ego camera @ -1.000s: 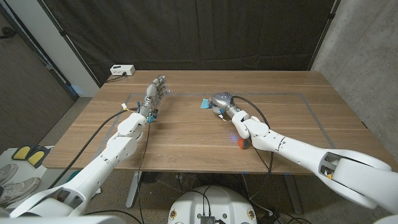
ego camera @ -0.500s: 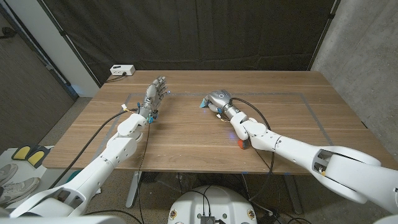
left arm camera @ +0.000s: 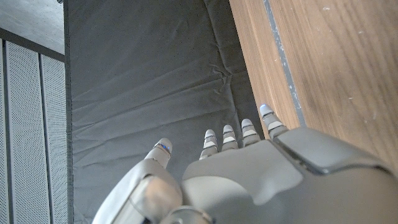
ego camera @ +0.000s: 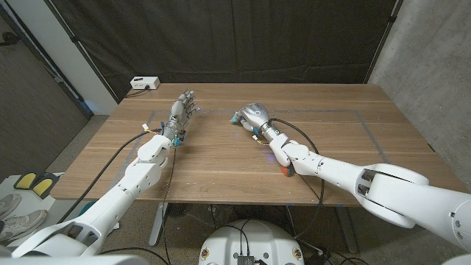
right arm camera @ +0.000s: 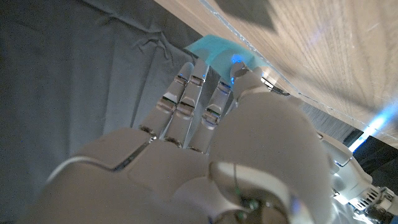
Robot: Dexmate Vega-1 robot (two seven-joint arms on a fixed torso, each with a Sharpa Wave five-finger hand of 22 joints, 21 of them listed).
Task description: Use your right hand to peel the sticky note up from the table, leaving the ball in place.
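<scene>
Lifted the blue sticky note (ego camera: 238, 118) off the desk with right hand (ego camera: 252, 115), pinched between thumb and finger. Risked tearing or losing it. Left hand (ego camera: 182, 110) open, idle.

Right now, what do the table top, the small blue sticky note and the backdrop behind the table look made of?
Brown wooden table top: wood or wood veneer, matte, with visible grain. Small blue sticky note: thin paper, apparently, flat and dull. Dark backdrop: cloth, judging by its folds and creases.
</scene>
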